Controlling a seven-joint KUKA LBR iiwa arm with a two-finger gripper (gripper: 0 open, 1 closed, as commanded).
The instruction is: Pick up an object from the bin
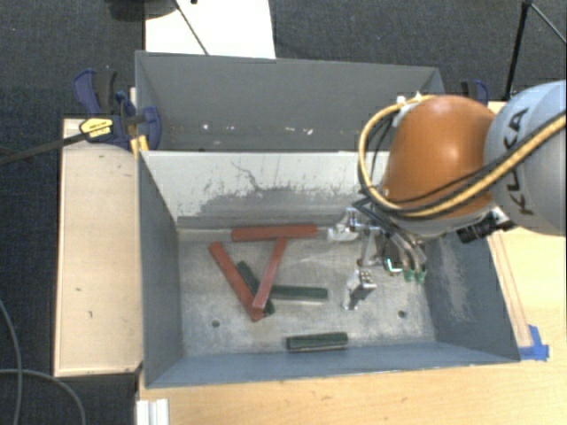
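The gripper [357, 292] hangs low over the right half of the bin [266, 104], with a green bar [299, 294] just left of it. I cannot tell whether its jaws are spread.

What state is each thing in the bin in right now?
gripper: low over the bin floor, touching no stick.
back red-brown stick: flat along the back wall.
left red-brown stick: flat, slanted.
right red-brown stick: slanted, near end meeting the left one's.
middle dark green stick: flat, one end at that pair.
front dark green stick: flat, alone.
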